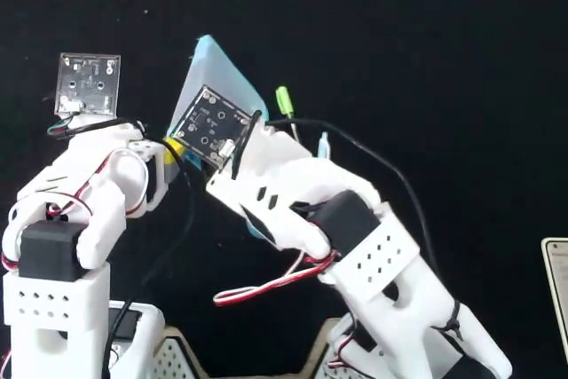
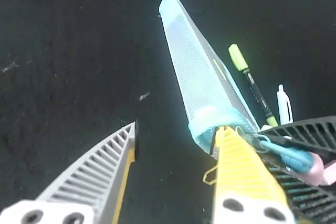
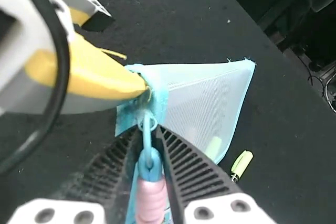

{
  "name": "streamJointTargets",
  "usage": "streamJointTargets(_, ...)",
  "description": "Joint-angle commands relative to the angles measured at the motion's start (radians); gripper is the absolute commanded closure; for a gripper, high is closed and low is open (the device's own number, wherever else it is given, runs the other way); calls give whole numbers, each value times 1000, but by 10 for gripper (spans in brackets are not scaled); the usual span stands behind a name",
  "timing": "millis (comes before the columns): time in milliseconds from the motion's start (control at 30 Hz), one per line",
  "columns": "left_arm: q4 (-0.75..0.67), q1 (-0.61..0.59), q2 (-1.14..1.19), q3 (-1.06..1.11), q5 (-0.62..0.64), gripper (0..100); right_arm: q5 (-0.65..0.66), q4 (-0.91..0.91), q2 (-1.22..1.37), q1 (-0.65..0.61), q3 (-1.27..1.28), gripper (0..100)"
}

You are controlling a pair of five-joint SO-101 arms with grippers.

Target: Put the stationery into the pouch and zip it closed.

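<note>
Right gripper [image 3: 148, 129]: black ribbed jaws clamped shut on the slim light blue pull tab [image 3: 148, 156], which hangs from a small metal ring and has a pink end. Left gripper [image 2: 177, 128]: jaws wide apart, gripping nothing. Its yellow jaw tip butts against the zip-end corner of the light blue see-through mesh pouch [image 3: 205, 103], the grey ribbed jaw well clear. The pouch is held up by the tab between the two grippers, above the matte black cloth surface [image 1: 444, 59], flat and wedge-shaped, soft fabric trim on its edges. The black-barrelled highlighter [image 2: 252, 85] with a yellow-green cap and the white click pen [image 2: 283, 103] lie on the cloth below the pouch, outside it. A pale green shape shows through the mesh; can't tell if it is inside or behind. Step in hand looks like running the zip, probably opening it since the stationery is out. To do it well: pull along the zip line, not upward, and brace the limp corner with the yellow jaw so the mesh doesn't bunch or drag. The tab is thin and could slip out.
</note>
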Motion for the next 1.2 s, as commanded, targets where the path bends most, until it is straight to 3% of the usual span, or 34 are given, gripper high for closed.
streamJointTargets(0, -66, -8, -8, 16, 3, 750, -8, 29, -42, 15, -12, 987)
streamJointTargets(600, -81, -44, -8, 18, 11, 750, 12, 163, -45, 18, -15, 988)
streamJointTargets(1067, -72, -81, -8, 19, 11, 750, 69, 242, -254, 23, 15, 988)
streamJointTargets(1167, -72, -85, -8, 18, 11, 750, 69, 238, -268, 71, 13, 988)
